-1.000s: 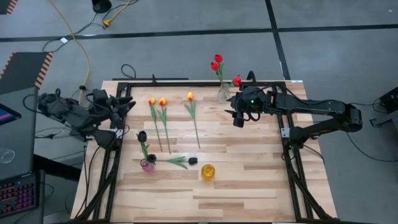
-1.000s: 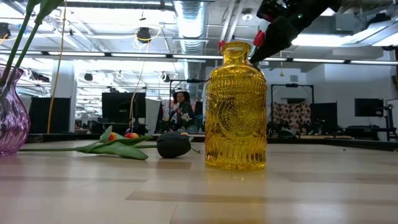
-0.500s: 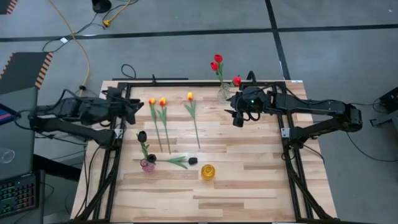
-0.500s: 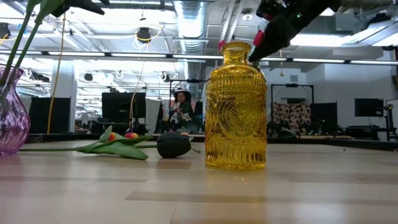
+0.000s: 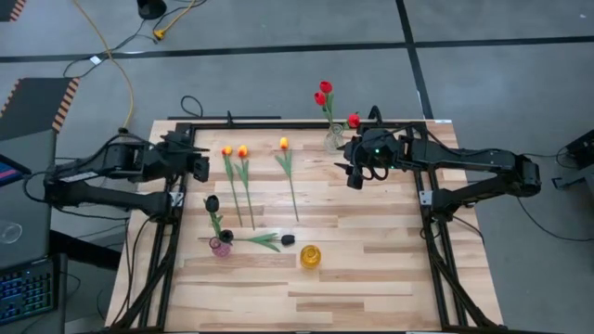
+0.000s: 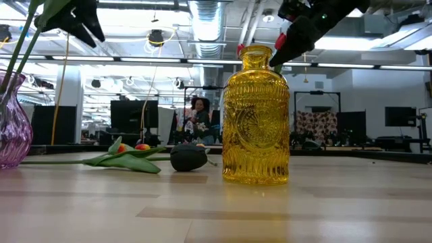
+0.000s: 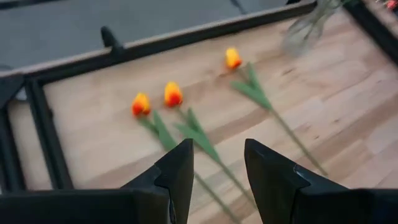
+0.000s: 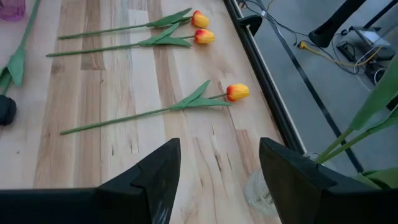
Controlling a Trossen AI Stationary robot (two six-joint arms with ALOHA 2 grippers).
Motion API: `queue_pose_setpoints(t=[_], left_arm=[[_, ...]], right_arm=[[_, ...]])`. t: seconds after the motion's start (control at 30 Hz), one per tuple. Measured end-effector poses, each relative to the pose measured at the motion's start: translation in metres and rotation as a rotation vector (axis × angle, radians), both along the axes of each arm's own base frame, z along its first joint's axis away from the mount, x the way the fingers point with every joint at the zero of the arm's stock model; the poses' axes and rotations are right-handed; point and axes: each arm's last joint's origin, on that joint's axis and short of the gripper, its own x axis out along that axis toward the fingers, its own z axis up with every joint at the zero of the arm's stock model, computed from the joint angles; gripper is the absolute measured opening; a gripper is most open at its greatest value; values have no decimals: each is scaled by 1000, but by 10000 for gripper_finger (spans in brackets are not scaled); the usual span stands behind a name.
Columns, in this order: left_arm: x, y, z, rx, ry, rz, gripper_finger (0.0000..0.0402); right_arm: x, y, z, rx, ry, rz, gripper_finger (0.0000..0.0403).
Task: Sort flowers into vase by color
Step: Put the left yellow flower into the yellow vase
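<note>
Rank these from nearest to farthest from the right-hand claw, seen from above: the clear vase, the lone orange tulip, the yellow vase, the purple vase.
From the right gripper:
1. Clear vase, just beside it at the back edge.
2. Lone orange tulip, toward the middle.
3. Yellow vase, at the front.
4. Purple vase, front, on the left arm's side.

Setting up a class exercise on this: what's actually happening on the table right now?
A two-armed robot is sorting artificial tulips into vases by colour. Red tulips stand in the clear vase, black ones in the pink vase; the yellow vase is empty. Three orange tulips and one black tulip lie on the table. The left gripper, open and empty, reaches toward the orange ones; the right gripper hangs open beside the clear vase.
</note>
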Motion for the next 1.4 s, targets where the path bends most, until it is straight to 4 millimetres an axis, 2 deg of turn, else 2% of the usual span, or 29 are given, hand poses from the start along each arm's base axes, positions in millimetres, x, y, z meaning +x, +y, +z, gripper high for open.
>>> queue_pose_setpoints(t=[0.33, 0.77, 1.17, 1.4], left_arm=[[13, 18, -9, -60, 115, 36, 130], [35, 58, -31, -242, 264, 35, 130], [50, 93, -58, -366, 400, 53, 130], [68, 108, -81, -450, 471, 5, 130]], right_arm=[[0, 0, 0, 31, -14, -23, 246], [0, 0, 0, 31, -14, -23, 246], [0, 0, 0, 43, -19, -32, 246], [0, 0, 0, 43, -19, -32, 246]])
